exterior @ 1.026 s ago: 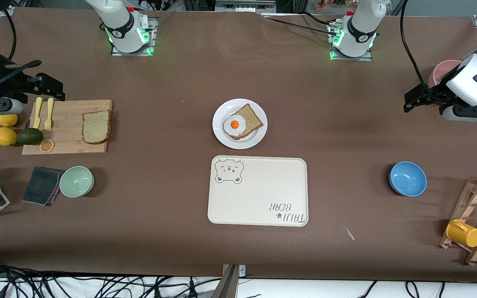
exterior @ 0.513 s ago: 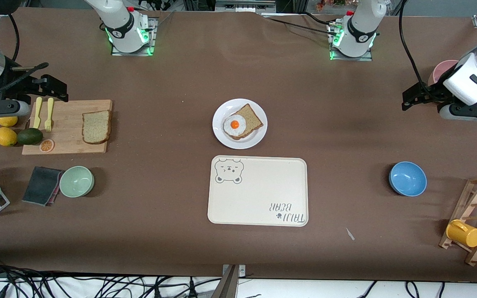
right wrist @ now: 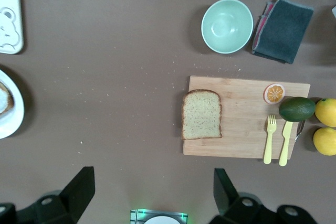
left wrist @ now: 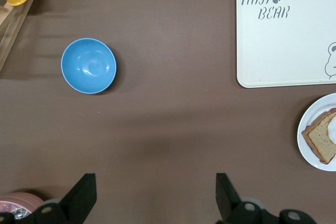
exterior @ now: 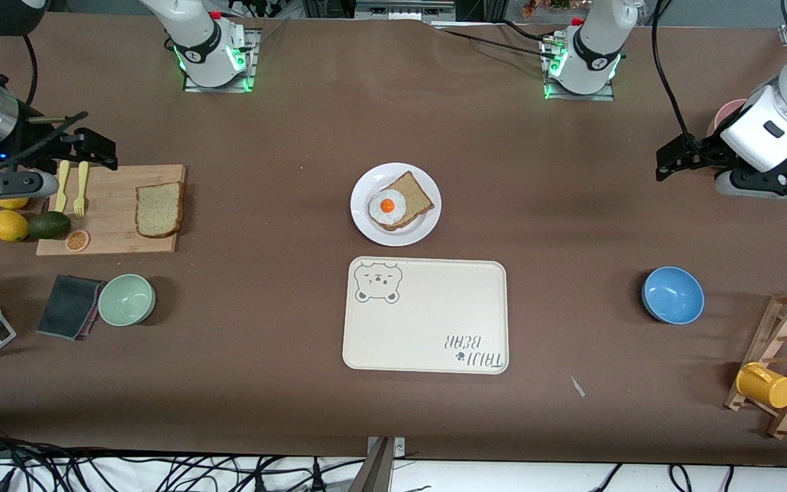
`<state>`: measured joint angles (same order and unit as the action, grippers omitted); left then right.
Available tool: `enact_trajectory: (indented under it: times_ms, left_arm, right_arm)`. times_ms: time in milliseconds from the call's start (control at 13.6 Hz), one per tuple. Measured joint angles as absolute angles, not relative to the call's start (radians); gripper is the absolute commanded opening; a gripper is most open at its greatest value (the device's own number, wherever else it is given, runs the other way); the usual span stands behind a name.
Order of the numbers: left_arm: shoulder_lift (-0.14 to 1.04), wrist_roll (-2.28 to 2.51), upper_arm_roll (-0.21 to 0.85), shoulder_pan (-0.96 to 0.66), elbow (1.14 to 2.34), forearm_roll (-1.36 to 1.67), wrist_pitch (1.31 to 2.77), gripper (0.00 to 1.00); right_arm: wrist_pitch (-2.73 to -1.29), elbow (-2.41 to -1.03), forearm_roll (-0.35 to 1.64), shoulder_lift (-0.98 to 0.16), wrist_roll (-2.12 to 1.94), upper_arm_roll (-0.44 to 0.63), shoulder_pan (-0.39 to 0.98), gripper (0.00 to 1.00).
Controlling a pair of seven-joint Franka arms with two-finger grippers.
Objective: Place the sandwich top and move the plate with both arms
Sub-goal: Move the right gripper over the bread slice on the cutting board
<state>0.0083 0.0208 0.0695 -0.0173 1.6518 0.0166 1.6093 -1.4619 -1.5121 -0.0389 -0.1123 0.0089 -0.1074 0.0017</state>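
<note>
The sandwich top [exterior: 158,209], a pale speckled slice with a brown crust, lies on a wooden cutting board [exterior: 110,225] toward the right arm's end of the table; the right wrist view shows the slice [right wrist: 201,114] too. The white plate [exterior: 400,239] sits mid-table with a golden bread slice [exterior: 414,195] and a fried egg [exterior: 387,206] on it. My right gripper [exterior: 96,147] hangs open and empty over the board's corner by the cutlery, its fingers wide apart [right wrist: 153,177]. My left gripper [exterior: 670,160] hangs open and empty over bare table [left wrist: 155,182], well away from the plate [left wrist: 310,156].
A cream bear-printed tray [exterior: 427,321] lies just nearer the camera than the plate. A yellow fork and knife [exterior: 71,186], an avocado, lemons and an orange slice crowd the board's end. A green bowl [exterior: 126,299], dark cloth, blue bowl [exterior: 672,294], pink cup [exterior: 728,113] and mug rack [exterior: 786,362] stand around.
Both grippers have drifted a little toward the middle of the table, still open. The bread, plate and tray have not moved.
</note>
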Motion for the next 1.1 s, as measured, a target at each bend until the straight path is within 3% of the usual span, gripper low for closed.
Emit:
enact_trajectory:
  times_ms: [440,1100]
  left_arm:
    - [0.008,0.021,0.069,-0.017,1.651,0.017,1.608,1.00]
    - [0.008,0.021,0.069,-0.017,1.650,0.017,1.608,1.00]
  right_arm:
    - [-1.611,-1.682,-0.054,-0.113,0.009,-0.083,0.000,1.00]
    - [-2.009,-2.059,-0.057,-0.088,0.007,-0.069,-0.001,1.00]
